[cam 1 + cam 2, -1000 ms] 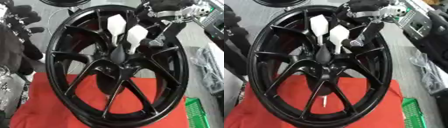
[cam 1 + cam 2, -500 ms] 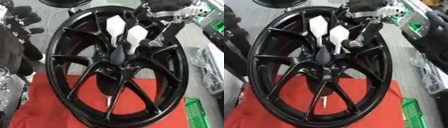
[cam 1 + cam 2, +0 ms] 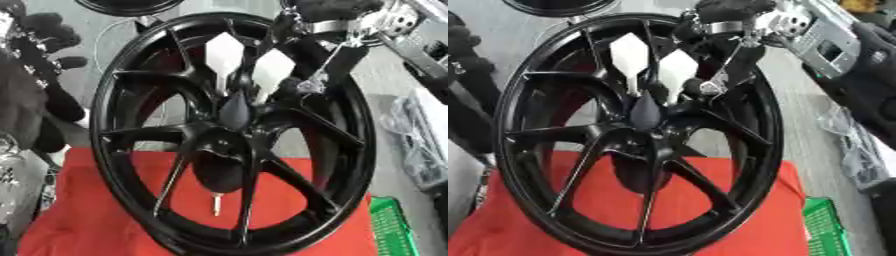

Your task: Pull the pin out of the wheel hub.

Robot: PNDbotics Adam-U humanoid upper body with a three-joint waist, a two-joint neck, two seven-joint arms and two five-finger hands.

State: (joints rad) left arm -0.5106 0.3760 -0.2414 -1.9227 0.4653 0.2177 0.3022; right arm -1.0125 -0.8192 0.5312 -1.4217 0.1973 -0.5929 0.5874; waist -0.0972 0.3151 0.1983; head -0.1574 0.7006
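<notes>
Black wheel hub (image 3: pixel 236 135) stands upright on red cloth (image 3: pixel 96 225). From one o'clock the right hand (image 3: pixel 262 75) pinches a white pin (image 3: pixel 234 111) near its centre; left hand's (image 3: pixel 39 65) fingers unclear.

soft even daylight, mild blur, faint glare

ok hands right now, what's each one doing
Right hand: black fingers closed on a white pin near the wheel centre.
Left hand: at the left edge; fingers cannot be told.
</notes>
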